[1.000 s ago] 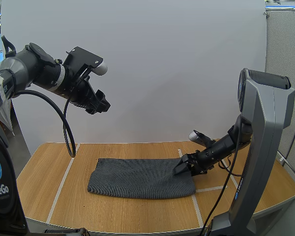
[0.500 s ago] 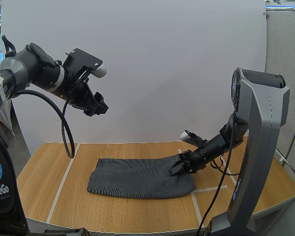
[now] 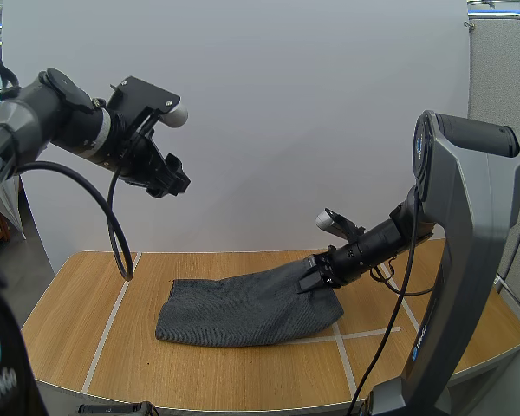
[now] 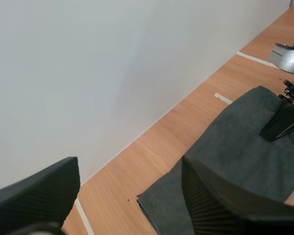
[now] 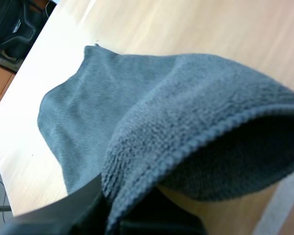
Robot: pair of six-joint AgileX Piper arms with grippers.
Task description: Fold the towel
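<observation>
Pale wood bench [image 3: 225, 381] with white tape lines [image 3: 342, 347], a plain white wall [image 3: 312, 113] behind. Over the last second my right gripper [image 3: 315, 279] has come up off the bench with the near edge of the grey towel [image 3: 243, 308] clamped between its fingers; a moment ago that edge lay flat. Now the cloth slopes down and away from the gripper to its far end, which rests on the bench. I judge the grasp sound and the fold begun: the raised edge needs carrying over the flat part toward that far end. My right arm reaches out low from its tall base, forearm slanting down to the towel. My left arm is held high, well apart from the cloth; my left gripper [image 3: 172, 180] has its fingers standing apart, holding nothing, the towel far below it
</observation>
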